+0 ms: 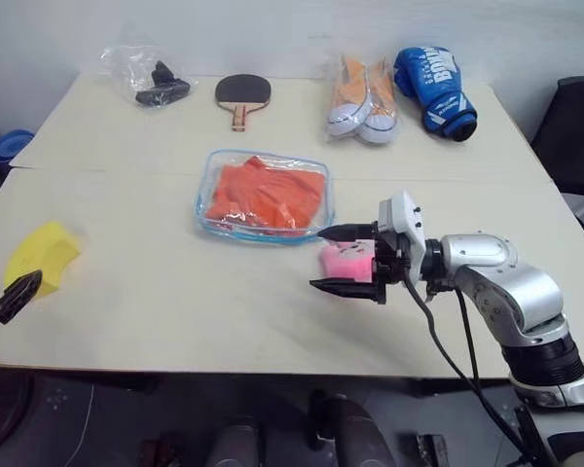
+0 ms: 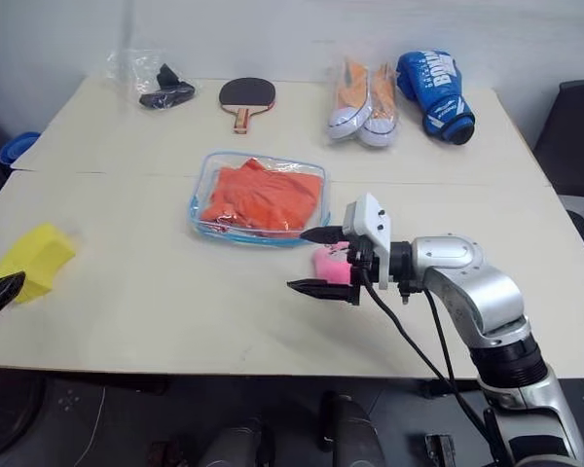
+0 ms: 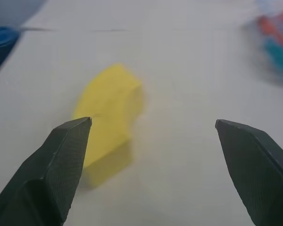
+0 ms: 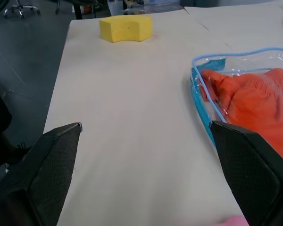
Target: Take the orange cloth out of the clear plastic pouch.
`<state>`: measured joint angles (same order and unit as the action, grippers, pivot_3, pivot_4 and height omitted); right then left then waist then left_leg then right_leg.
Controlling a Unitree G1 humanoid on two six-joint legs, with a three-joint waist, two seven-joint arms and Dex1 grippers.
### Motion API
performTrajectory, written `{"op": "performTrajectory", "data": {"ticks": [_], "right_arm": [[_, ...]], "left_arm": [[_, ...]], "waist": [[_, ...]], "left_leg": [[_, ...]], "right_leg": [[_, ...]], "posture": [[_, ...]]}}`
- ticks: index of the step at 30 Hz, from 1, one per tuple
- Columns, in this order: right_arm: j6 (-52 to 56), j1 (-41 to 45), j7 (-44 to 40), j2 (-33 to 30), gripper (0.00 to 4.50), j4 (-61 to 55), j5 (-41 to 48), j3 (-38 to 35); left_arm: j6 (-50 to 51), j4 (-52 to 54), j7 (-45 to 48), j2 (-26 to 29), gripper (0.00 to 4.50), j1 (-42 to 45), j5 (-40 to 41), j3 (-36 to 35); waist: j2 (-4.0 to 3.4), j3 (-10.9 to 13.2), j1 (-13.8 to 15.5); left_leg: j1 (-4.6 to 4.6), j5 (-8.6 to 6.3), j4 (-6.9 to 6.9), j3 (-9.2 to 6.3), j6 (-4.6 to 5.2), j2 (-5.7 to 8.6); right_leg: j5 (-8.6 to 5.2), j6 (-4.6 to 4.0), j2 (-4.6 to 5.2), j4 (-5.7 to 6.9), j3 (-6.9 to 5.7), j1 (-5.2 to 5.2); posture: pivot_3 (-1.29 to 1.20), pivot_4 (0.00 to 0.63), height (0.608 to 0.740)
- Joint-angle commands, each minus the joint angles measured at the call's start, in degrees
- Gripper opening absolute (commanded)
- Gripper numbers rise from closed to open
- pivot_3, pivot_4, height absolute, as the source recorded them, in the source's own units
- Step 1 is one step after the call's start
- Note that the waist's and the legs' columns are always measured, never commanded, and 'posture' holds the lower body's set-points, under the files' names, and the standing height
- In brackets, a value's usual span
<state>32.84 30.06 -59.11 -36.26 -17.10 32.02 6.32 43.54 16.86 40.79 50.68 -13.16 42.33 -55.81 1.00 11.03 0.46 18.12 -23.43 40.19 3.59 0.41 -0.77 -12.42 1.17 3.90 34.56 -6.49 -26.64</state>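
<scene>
The clear plastic pouch lies flat at the middle of the table, blue-edged, with the orange cloth folded inside it. A pink heart charm rests by the pouch's near right corner. My right gripper hovers open just in front of that corner, pointing left, with the charm behind its fingers and nothing held. In the right wrist view the pouch's edge and the cloth sit beside one finger. At the table's left edge my left gripper is open and empty, close to a yellow sponge.
The yellow sponge lies at the near left. Along the far edge sit a wrinkled clear bag with black items, a table tennis paddle, wrapped orange-and-white shoes and a blue boxing glove. A black chair stands at the right.
</scene>
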Motion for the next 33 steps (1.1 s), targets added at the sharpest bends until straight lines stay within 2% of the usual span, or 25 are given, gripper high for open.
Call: {"op": "performTrajectory", "data": {"ticks": [1, 3, 6, 9, 10, 12, 14, 18, 22, 25, 30, 33], "right_arm": [[0.49, -0.6, 1.1, -1.14, 4.5, -3.54, 0.95, -2.67], [0.87, -1.04, 1.88, -1.39, 4.5, -4.18, 1.03, -3.18], [1.73, -2.14, 3.17, -1.99, 4.5, -5.7, 1.29, -4.28], [2.69, -3.66, 3.87, -2.86, 4.5, -7.7, 2.03, -5.46], [2.93, -3.83, 4.04, -2.96, 4.5, -8.03, 2.17, -5.56], [3.57, -5.54, 4.58, -3.91, 4.5, -9.9, 2.68, -6.76], [4.13, -6.95, 5.51, -4.6, 4.5, -11.4, 3.03, -7.94], [5.55, -8.77, 8.13, -4.91, 4.5, -13.71, 4.1, -10.14], [6.34, -10.56, 10.36, -5.14, 4.5, -15.59, 4.53, -11.54], [6.78, -11.41, 11.42, -5.33, 4.5, -16.54, 5.02, -12.24], [7.07, -12.08, 11.84, -5.72, 4.5, -17.04, 5.26, -12.67], [6.87, -11.91, 11.58, -6.05, 4.5, -16.78, 5.15, -12.4]], "left_arm": [[1.13, 4.17, 7.82, 7.93, 4.47, 2.06, 3.58, 2.25], [-3.18, 2.68, 9.34, 12.5, 4.47, 6.86, -0.25, 10.93], [-14.69, -4.15, 11.37, 15.84, 4.47, 22.78, -11.89, 32.47], [-27.77, -15.05, 15.29, 13.25, 4.47, 38.53, -25.78, 49.72], [-30.51, -17.92, 16.27, 12.49, 4.47, 41.33, -28.12, 52.32], [-40.63, -28.93, 18.73, 7.86, 4.47, 50.96, -36.07, 60.62], [-48.63, -39.06, 20.05, 3.42, 4.47, 58.47, -41.47, 65.86], [-60.27, -56.47, 19.9, -3.07, 4.47, 67.72, -47.93, 70.69], [-66.6, -66.89, 17.94, -7.97, 4.47, 72.44, -51.94, 72.66], [-70.3, -71.7, 16.06, -9.89, 3.87, 74.51, -53.43, 72.35], [-73.66, -73.88, 18.9, -10.12, 2.29, 74.61, -52.81, 71.22], [-74.98, -71.36, 25.95, -8.82, 1.32, 72.18, -49.72, 70.28]], "waist": [[-0.03, 0.02, 0.02], [-0.3, 0.04, -0.11], [-0.49, 0.15, 0.18], [-0.49, 0.15, 0.26], [-0.49, 0.15, 0.09], [-0.49, 0.15, -0.23], [-0.43, 0.14, -0.18], [-0.37, 0.15, -0.31], [-0.35, 0.16, -0.42], [-0.34, 0.16, -0.39], [-0.33, 0.16, -0.4], [-0.34, 0.16, -0.46]], "left_leg": [[0.0, 0.0, 0.0, 0.0, -0.01, 0.01], [-0.02, 0.01, -0.02, 0.02, -0.03, 0.02], [-0.04, 0.03, -0.05, 0.07, -0.05, 0.07], [-0.01, 0.07, -0.07, 0.15, -0.15, 0.0], [-0.01, 0.07, -0.09, 0.18, -0.15, -0.02], [0.12, 0.05, -0.13, 0.43, -0.15, -0.04], [0.08, 0.06, -0.08, 0.59, -0.13, 0.01], [0.17, 0.03, -0.06, 0.98, -0.07, 0.05], [0.08, 0.04, -0.05, 1.03, -0.04, -0.03], [0.07, 0.06, -0.01, 0.99, 0.01, -0.02], [0.07, 0.06, -0.01, 0.98, 0.02, -0.03], [0.08, 0.06, 0.0, 0.96, 0.02, -0.03]], "right_leg": [[-0.01, -0.01, 0.0, -0.03, 0.0, 0.0], [-0.02, -0.03, -0.01, -0.03, 0.01, 0.01], [-0.02, -0.04, -0.08, 0.0, 0.05, 0.02], [0.0, -0.06, -0.33, 0.11, 0.1, 0.03], [0.0, -0.07, -0.38, 0.23, 0.11, 0.01], [0.0, -0.06, -0.47, 0.21, 0.2, -0.02], [0.01, -0.04, -0.5, 0.13, 0.05, -0.04], [0.04, 0.01, -0.54, 0.1, 0.04, -0.12], [0.06, 0.04, -0.5, 0.13, 0.08, -0.12], [0.07, 0.06, -0.41, 0.19, 0.2, -0.12], [0.08, 0.07, -0.4, 0.19, 0.21, -0.12], [0.08, 0.07, -0.4, 0.19, 0.19, -0.12]], "posture": [[0.0, 0.15, 0.74], [0.0, 0.15, 0.74], [0.0, 0.15, 0.74], [0.0, 0.15, 0.74], [0.0, 0.15, 0.74], [0.0, 0.15, 0.74], [0.0, 0.15, 0.74], [0.0, 0.15, 0.74], [0.0, 0.15, 0.74], [0.0, 0.15, 0.74], [0.0, 0.15, 0.74], [0.0, 0.15, 0.74]]}}
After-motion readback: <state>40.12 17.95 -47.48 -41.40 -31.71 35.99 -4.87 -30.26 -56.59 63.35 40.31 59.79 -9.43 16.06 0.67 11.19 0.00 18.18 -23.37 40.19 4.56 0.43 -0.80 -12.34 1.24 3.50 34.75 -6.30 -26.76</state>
